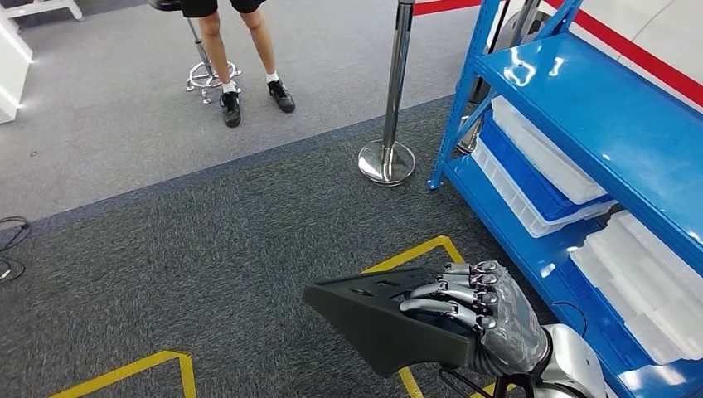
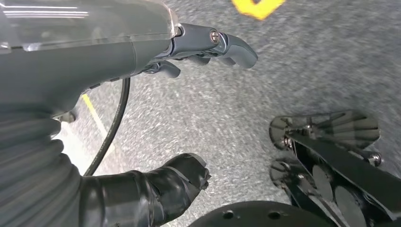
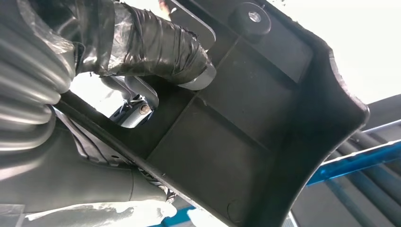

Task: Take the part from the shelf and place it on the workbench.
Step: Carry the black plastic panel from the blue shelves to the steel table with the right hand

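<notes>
While carried clear of blue shelf (image 1: 609, 124), black part (image 1: 377, 319) sits in right hand (image 1: 481, 319), fingers over top edge, thumb beneath. Long axis points away from shelf, over carpet. Left hand (image 2: 156, 118) hangs low, fingers apart, holding nothing. Counter unseen.

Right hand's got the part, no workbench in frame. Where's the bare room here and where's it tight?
Bare: the top blue shelf, and the dark carpet between the stanchion base, the yellow floor tape and the person's shoes. Crowded: the lower shelf levels, packed with white and blue bins. The right hand grips the black part.
</notes>
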Controlling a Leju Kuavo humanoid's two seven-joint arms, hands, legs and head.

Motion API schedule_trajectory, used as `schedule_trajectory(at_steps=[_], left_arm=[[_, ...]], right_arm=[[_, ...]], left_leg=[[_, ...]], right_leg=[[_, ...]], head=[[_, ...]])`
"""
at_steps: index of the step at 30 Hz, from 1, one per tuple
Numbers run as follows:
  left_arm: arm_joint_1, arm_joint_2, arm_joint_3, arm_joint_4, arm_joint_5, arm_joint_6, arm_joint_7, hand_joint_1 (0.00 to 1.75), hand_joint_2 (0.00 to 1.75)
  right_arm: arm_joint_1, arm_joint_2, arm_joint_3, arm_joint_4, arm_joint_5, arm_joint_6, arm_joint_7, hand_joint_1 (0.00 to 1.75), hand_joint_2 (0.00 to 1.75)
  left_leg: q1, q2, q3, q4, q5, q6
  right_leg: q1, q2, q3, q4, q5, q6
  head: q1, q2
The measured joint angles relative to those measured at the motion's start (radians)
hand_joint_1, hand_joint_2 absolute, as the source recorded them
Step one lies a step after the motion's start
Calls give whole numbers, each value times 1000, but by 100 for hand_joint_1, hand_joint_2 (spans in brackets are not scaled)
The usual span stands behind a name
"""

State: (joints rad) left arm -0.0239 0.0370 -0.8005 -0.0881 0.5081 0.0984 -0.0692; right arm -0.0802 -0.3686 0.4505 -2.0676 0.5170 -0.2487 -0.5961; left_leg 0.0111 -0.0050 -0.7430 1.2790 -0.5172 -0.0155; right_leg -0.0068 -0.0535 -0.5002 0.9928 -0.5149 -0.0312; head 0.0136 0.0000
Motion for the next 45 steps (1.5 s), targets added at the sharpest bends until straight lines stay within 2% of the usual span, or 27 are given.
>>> schedule_trajectory(at_steps=[2,4,5,7,8,10,12,13,14,15,16,17,18,19,21,23,25,27,28,29,30,31,33,35,36,40,45], left_arm=[[2,0,-3,0,0,0,0,0,175],[2,1,-7,0,0,0,0,0,175],[2,2,-9,0,0,0,0,0,175],[3,5,-11,0,0,0,-1,0,175],[4,6,-13,0,0,0,0,0,175],[2,6,-15,0,0,0,2,0,175],[0,6,-19,0,1,0,5,0,175],[0,6,-21,0,2,0,8,0,175],[0,6,-24,0,3,-1,13,0,175],[0,6,-27,0,4,-3,18,0,175],[0,6,-30,1,5,-7,25,0,175],[1,6,-34,1,6,-12,33,0,175],[1,6,-37,2,8,-16,40,0,175],[1,6,-39,3,11,-21,48,0,175],[4,7,-41,6,18,-27,58,0,175],[11,6,-42,9,24,-31,64,0,175],[13,4,-42,11,27,-32,67,0,175],[10,3,-42,12,37,-29,71,0,175],[9,3,-42,13,43,-26,73,0,175],[8,3,-42,15,50,-24,75,0,175],[9,3,-42,17,54,-22,75,0,175],[10,3,-42,19,59,-20,75,0,175],[13,3,-42,25,67,-18,75,0,175],[12,3,-42,33,75,-16,75,0,175],[11,3,-43,36,78,-16,75,0,175],[11,2,-48,45,91,-15,73,0,175],[10,1,-59,53,97,-15,72,0,175]], right_arm=[[1,0,0,0,0,0,0,175,175],[2,0,0,0,0,0,1,175,175],[2,0,0,0,0,0,1,175,175],[1,0,0,0,0,0,1,175,175],[0,0,0,0,-1,0,1,175,175],[0,0,0,1,-3,0,2,175,175],[2,0,0,4,-7,3,6,175,175],[4,0,0,7,-10,5,9,175,175],[4,0,0,12,-13,10,13,175,175],[5,0,0,16,-17,15,17,175,175],[4,0,0,21,-21,20,19,175,175],[4,0,0,26,-26,25,20,175,175],[5,0,0,32,-30,29,21,175,175],[5,0,-1,39,-33,32,22,175,175],[8,2,-2,53,-37,38,31,175,175],[9,4,-2,65,-38,41,44,175,175],[9,7,-4,73,-41,49,59,175,175],[14,8,-6,80,-44,70,86,175,175],[19,8,-9,85,-43,82,104,175,175],[25,8,-11,91,-41,90,120,175,175],[30,8,-14,97,-37,95,134,175,175],[35,8,-18,103,-32,99,144,175,175],[39,8,-26,112,-21,106,163,175,175],[44,8,-35,120,-9,112,180,175,175],[47,9,-38,124,-5,114,186,175,175],[55,10,-50,134,3,116,198,175,175],[58,10,-61,141,9,124,200,175,175]], left_leg=[[1,22,80,-124,49,1],[-9,53,149,-237,73,14],[-16,60,161,-261,71,23],[-22,50,161,-272,72,40],[-20,40,165,-281,73,47],[-14,24,174,-298,80,60],[-12,6,177,-302,83,67],[-12,-5,176,-300,82,68],[-12,-17,175,-298,81,68],[-12,-30,175,-294,79,68],[-11,-43,175,-288,76,66],[-9,-57,174,-280,72,63],[-10,-69,170,-270,67,59],[-10,-81,163,-260,64,54],[-9,-102,146,-250,64,43],[-5,-116,137,-249,66,33],[-6,-82,119,-211,39,23],[-7,-25,68,-99,-22,15],[-6,-10,37,-35,-49,12],[-5,-4,17,9,-61,11],[-4,-1,13,20,-55,12],[-5,-1,29,-10,-30,14],[-8,-1,102,-145,35,27],[-16,0,155,-248,63,41],[-19,0,164,-266,61,42],[-20,0,168,-277,63,32],[-21,0,167,-276,62,35]], right_leg=[[0,-22,-2,4,-2,4],[2,-41,-2,4,-4,13],[3,-50,-1,4,-5,18],[3,-68,2,1,-5,29],[2,-64,4,4,-10,35],[-1,-17,-18,58,-47,42],[-5,39,-85,187,-107,43],[-6,48,-122,252,-127,44],[-7,52,-148,291,-129,46],[-8,53,-157,293,-109,47],[-11,56,-147,256,-71,49],[-15,68,-124,190,-26,50],[-19,89,-101,129,6,52],[-22,108,-84,83,23,52],[-22,125,-78,56,22,49],[-22,107,-78,51,23,40],[-23,86,-72,40,28,28],[-20,67,-70,36,30,21],[-18,58,-71,36,29,20],[-16,50,-71,36,29,20],[-14,44,-70,36,28,19],[-13,40,-69,36,28,19],[-12,36,-64,35,26,20],[-11,33,-64,33,25,25],[-10,32,-64,33,25,26],[-10,33,-64,32,26,26],[-11,33,-61,24,31,34]], head=[[0,0],[0,0],[1,0],[1,0],[1,0],[2,0],[3,0],[3,0],[3,0],[3,0],[3,0],[3,0],[3,0],[3,0],[2,0],[3,0],[0,0],[-2,0],[-2,0],[-3,0],[-2,0],[-3,0],[-2,0],[-2,0],[-1,0],[-1,0],[-1,0]])
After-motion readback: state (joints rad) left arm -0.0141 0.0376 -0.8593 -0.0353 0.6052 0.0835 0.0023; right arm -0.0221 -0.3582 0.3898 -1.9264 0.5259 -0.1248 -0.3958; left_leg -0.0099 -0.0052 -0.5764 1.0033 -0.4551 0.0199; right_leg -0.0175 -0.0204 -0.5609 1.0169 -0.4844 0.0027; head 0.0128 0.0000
